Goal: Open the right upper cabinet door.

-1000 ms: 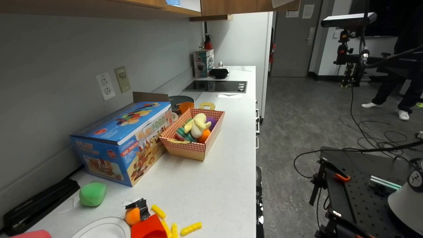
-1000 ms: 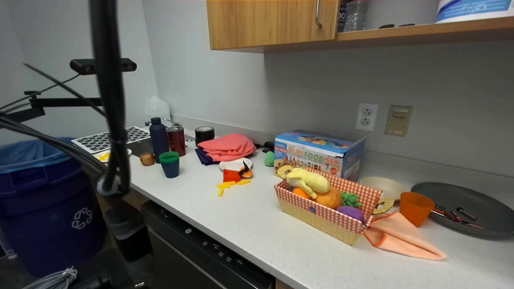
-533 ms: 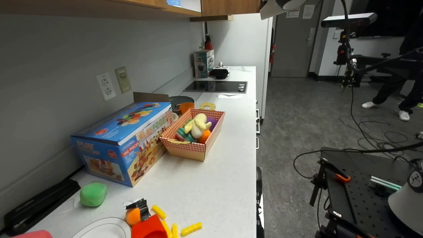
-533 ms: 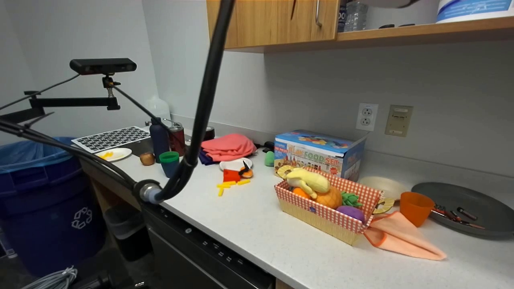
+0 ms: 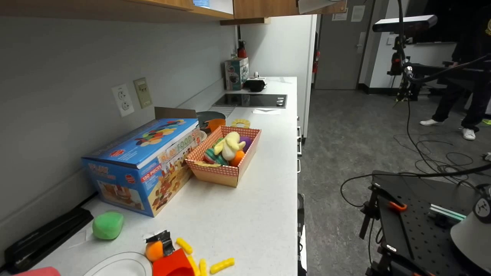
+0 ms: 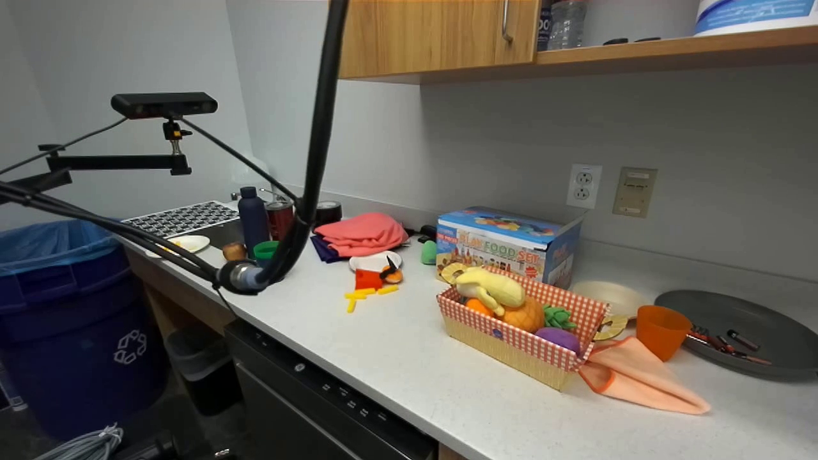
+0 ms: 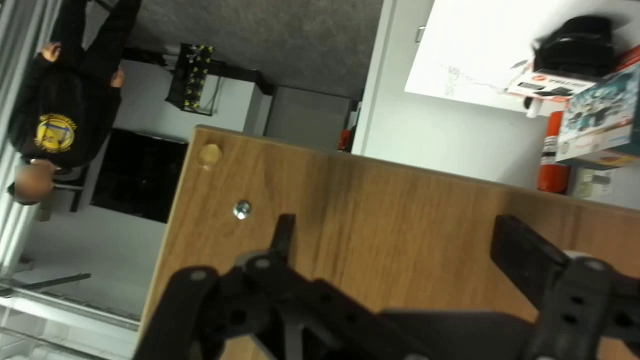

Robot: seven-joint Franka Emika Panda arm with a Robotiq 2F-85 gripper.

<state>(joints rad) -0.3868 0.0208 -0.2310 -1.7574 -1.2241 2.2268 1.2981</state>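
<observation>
The door (image 5: 264, 8) stands swung out from the cabinet (image 5: 153, 11) above the desk (image 5: 264, 172); in an exterior view its free end reaches past the line of the desk's front edge. Opening looks largely done, so I judge that what remains is a last push or a clean retreat.

The pincer (image 7: 392, 232) faces the door's inner side, fingers spread well apart and clasping nothing — whether the tips touch the wood, I cannot tell.

With no hold on the panel, it can only push, and on so smooth a face the tips may skid. In the wrist view one finger lies near the screw (image 7: 242, 209); sliding toward the corner with the bumper (image 7: 209, 155) could snag it there. Too hard a push might force the door beyond its natural swing or into the white appliance (image 5: 276, 50) — the gap is not readable. A hasty retreat could hook the door's edge and pull it back.

In an exterior view the cable (image 6: 320, 118) crosses the cup (image 6: 263, 249) near the desk's front edge; depth is unclear, but a wide arm move could sweep the cup or the bottle (image 6: 253, 220) over. Reaching sideways at this height might also bump the tub (image 6: 760, 16) at the front edge of the shelf (image 6: 671, 51).
</observation>
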